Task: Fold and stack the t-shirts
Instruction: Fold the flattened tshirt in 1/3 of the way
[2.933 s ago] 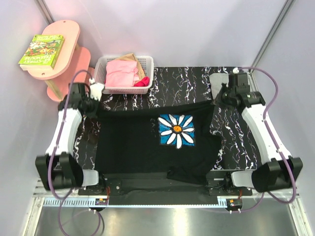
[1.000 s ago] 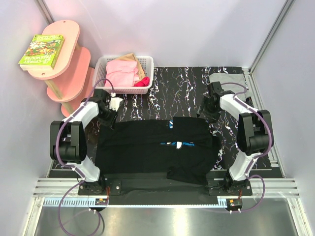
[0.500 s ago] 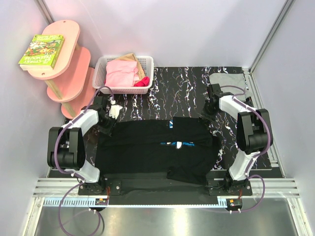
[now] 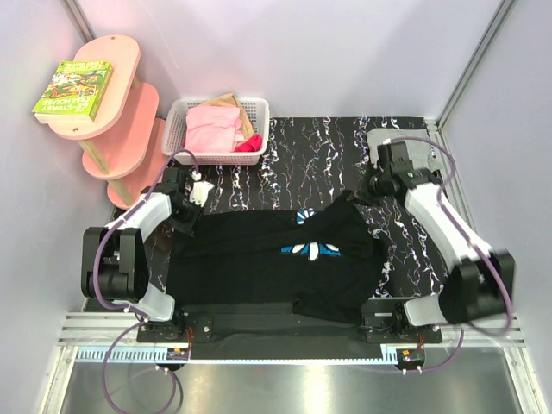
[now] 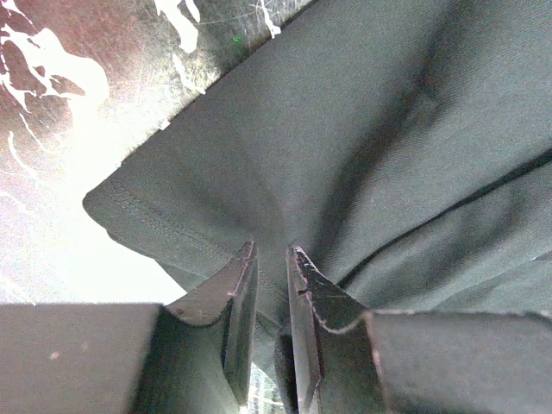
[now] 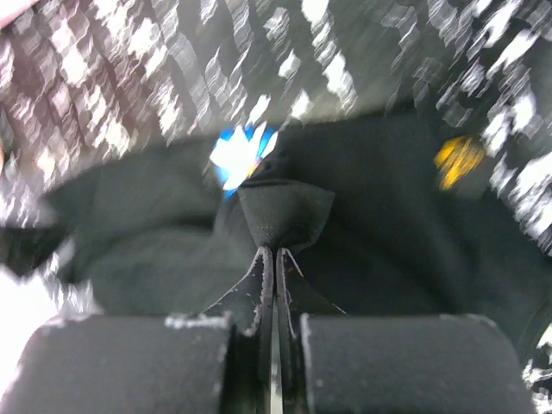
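The black t-shirt (image 4: 259, 259) lies folded across the near half of the table, with bits of its blue-and-white flower print (image 4: 310, 249) showing at the fold. My right gripper (image 4: 360, 197) is shut on the shirt's far right corner and holds it raised in a peak; the right wrist view shows a tuft of black cloth (image 6: 285, 211) pinched at the gripper (image 6: 274, 252). My left gripper (image 4: 186, 224) sits at the far left corner, its jaws (image 5: 269, 254) narrow with black cloth (image 5: 345, 129) between them. The light grey t-shirt (image 4: 376, 138) lies at the far right, partly under the right arm.
A white basket (image 4: 184, 121) of pink clothes stands at the table's far left. Left of it is a pink shelf (image 4: 121, 60) with a book (image 4: 73, 89) on top. Black marbled tabletop (image 4: 302, 155) shows beyond the shirt.
My right gripper has closed on the black shirt's far right corner and lifted it, the arm swinging outward. A little more of the flower print shows. The left gripper has moved down and opened slightly.
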Robot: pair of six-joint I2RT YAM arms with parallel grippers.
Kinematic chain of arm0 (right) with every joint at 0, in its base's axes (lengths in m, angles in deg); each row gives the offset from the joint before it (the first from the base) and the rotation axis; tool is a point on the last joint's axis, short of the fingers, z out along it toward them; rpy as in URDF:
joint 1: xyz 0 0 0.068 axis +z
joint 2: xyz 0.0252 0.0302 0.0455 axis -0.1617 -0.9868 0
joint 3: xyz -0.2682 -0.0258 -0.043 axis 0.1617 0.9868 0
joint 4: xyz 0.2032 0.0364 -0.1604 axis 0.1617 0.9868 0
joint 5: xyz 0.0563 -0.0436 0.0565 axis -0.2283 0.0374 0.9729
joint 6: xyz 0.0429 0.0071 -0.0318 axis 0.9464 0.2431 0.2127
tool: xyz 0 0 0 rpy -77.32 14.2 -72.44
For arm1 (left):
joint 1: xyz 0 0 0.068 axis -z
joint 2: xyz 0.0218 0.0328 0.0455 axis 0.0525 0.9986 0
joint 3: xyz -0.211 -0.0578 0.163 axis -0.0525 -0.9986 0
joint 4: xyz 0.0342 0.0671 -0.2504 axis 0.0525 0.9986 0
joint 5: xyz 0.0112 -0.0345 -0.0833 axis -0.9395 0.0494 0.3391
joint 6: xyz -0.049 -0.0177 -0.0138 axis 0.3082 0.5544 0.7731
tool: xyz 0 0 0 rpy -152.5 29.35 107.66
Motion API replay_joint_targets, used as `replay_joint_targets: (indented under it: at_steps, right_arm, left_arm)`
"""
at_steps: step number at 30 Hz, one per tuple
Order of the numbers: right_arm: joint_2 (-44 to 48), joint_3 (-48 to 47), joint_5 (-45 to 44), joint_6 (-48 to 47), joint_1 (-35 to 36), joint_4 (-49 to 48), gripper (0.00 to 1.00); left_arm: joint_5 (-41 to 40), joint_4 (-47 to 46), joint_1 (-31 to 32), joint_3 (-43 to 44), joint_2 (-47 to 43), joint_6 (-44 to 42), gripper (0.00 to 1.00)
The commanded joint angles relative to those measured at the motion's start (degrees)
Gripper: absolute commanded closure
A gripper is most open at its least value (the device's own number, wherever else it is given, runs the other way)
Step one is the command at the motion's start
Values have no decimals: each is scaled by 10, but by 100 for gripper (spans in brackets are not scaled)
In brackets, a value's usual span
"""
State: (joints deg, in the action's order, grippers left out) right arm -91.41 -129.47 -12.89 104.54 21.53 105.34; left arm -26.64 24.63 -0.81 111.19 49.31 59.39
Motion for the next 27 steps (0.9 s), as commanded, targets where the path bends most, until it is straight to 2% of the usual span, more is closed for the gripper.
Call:
replay_joint_targets:
  at_steps: [1,4,8,10,13,17,19,22,27]
  right_arm:
    - [107,90,52,21,48,71,83]
    - [158,180,83,40,76,86,76]
    - [186,253,115,43,82,99,35]
    - [177,238,105,29,82,115,34]
    - [136,152,57,7,82,124,32]
    - [28,4,15,-21,82,116,27]
    - [-24,-25,7,-22,82,94,27]
    - [-85,-27,16,-20,82,46,28]
    - [-121,44,50,-13,82,-20,33]
  left_arm:
    - [-11,-15,1,3,-30,-6,76]
    - [-15,-11,1,8,-34,-7,76]
    - [-22,-5,2,24,-35,-9,77]
    - [-24,-1,1,31,-35,-8,77]
    - [-26,6,2,42,-37,-7,77]
    - [-29,16,2,51,-42,-7,77]
    - [-33,17,2,50,-45,-8,77]
    - [-37,19,2,51,-48,-9,77]
    - [-40,20,2,46,-50,-9,77]
